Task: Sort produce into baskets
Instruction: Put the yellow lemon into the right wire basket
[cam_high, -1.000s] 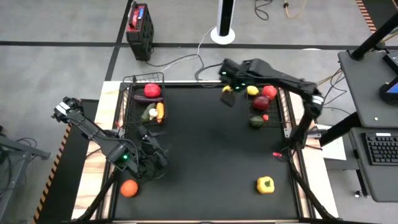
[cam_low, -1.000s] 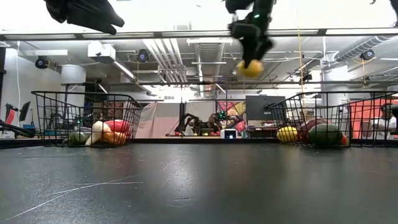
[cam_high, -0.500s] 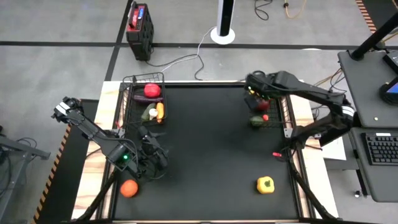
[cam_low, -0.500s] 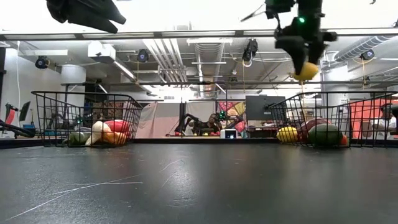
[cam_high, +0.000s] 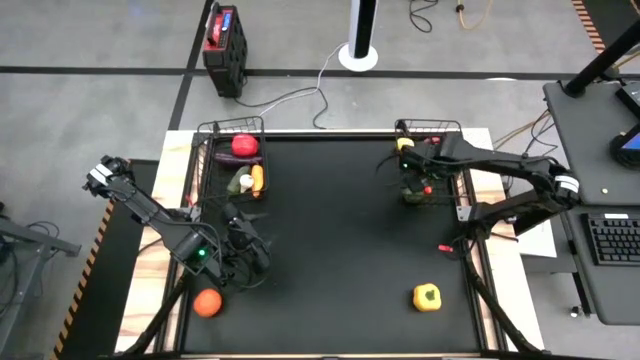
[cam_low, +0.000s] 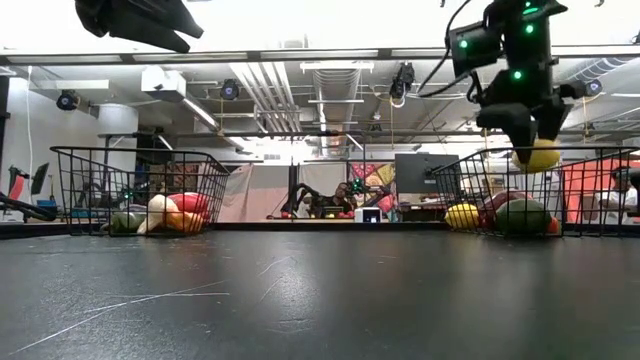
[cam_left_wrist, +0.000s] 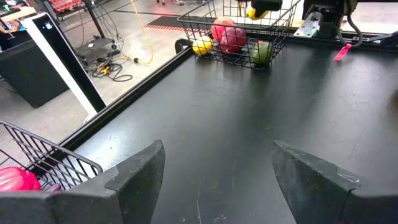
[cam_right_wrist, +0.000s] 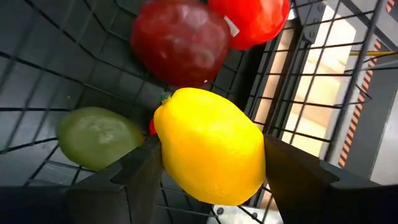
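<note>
- On our black worktop (cam_high: 340, 250), two baskets sit at the far corners.
- Our right hand (cam_low: 528, 140) grips a lemon (cam_right_wrist: 208, 145) over the right basket (cam_high: 458, 180).
- Our left hand (cam_left_wrist: 214, 180) hangs wide, empty, near the tomato (cam_high: 207, 302).

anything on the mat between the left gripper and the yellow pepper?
No. In the high view, only bare black mat lies between the left gripper and the yellow pepper.

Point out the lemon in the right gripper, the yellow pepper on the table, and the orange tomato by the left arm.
lemon (cam_right_wrist: 208, 146): right wrist view, middle of its skin.
yellow pepper (cam_high: 427, 297): high view, its top.
orange tomato (cam_high: 207, 302): high view, its centre.
</note>
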